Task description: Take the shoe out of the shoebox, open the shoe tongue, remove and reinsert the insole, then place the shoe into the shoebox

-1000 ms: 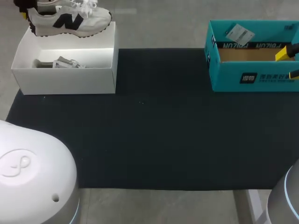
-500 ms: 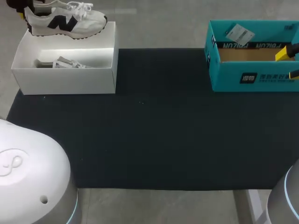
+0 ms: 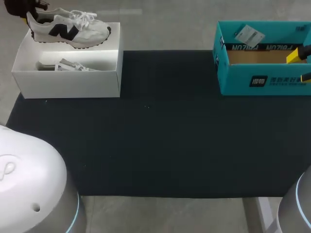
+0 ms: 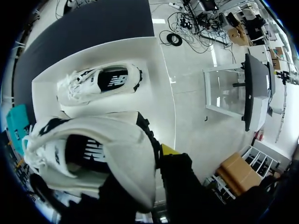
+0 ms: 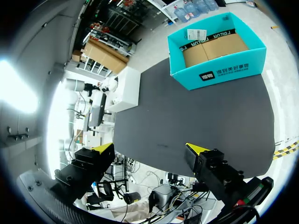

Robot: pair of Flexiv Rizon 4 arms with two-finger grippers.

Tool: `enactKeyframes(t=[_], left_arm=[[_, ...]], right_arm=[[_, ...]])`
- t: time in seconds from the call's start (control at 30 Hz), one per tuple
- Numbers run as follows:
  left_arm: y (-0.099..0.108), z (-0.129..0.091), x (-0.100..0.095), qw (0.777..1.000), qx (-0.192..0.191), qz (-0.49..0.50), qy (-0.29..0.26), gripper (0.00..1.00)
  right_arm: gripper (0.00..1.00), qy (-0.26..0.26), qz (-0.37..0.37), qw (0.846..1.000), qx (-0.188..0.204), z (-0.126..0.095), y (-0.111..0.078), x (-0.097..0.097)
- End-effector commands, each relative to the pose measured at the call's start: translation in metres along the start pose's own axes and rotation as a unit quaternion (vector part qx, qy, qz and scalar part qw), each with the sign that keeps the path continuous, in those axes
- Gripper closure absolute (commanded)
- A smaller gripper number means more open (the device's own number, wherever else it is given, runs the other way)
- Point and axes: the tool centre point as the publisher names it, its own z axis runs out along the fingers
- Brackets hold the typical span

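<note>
"When the head view looks down on the table, where is the shoe?" asks Mia.

"The shoe (image 3: 68, 31) hangs in the air over the far edge of the white shoebox (image 3: 68, 85), at the far left," says Tom. "The left gripper (image 3: 23, 13) grips it by the heel. Its long side runs left to right, heel to the left and toe to the right. The toe dips a little."

"Is there any writing?"

"A big dark letter mark sits on the shoe's side. A second shoe (image 3: 72, 65) lies in the shoebox. Well apart, at the far right, stands a teal box (image 3: 243, 77) with white print on its front and a white tag (image 3: 249, 35) inside. The right gripper (image 3: 301, 65) is at that box. A black mat (image 3: 155, 145) lies between the boxes."

"And the left wrist view?"

"The shoe (image 4: 88, 154) is very close and seen from the top. White print shows on its dark insole. One yellow fingertip (image 4: 168, 150) sits right at the heel. The other is hidden by the shoe. The toe points away from that finger. Under it, the second shoe (image 4: 100, 84) lies in the white shoebox (image 4: 161, 84), pointing the same way, with a mark on its insole too."

"And the right wrist view?"

"The right gripper (image 5: 149, 149) has its fingers spread wide over the mat (image 5: 187, 112). Ahead is the teal box (image 5: 217, 51), with print on its side and the tag (image 5: 197, 32) inside. The white shoebox (image 5: 128, 88) sits far off beside it. The shoe is too small to make out."
</note>
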Motion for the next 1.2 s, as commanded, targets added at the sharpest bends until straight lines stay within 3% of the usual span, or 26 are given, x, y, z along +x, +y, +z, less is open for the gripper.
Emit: enactKeyframes(t=[0.03, 0.83, 1.2], left_arm=[[0.002, 0.019, -0.003, 1.0, -0.01, 0.002, -0.008, 1.0], [0.027, 0.104, 0.004, 1.0, 0.009, 0.01, -0.016, 1.0], [0.023, 0.136, -0.004, 0.999, 0.035, 0.009, -0.014, 1.0]], right_arm=[[0.0, -0.002, 0.0, 1.0, 0.0, 0.0, -0.001, 0.0], [0.0, -0.002, 0.0, 1.0, 0.0, 0.0, -0.001, 0.0], [0.0, -0.002, 0.0, 1.0, 0.0, 0.0, -0.001, 0.0]])
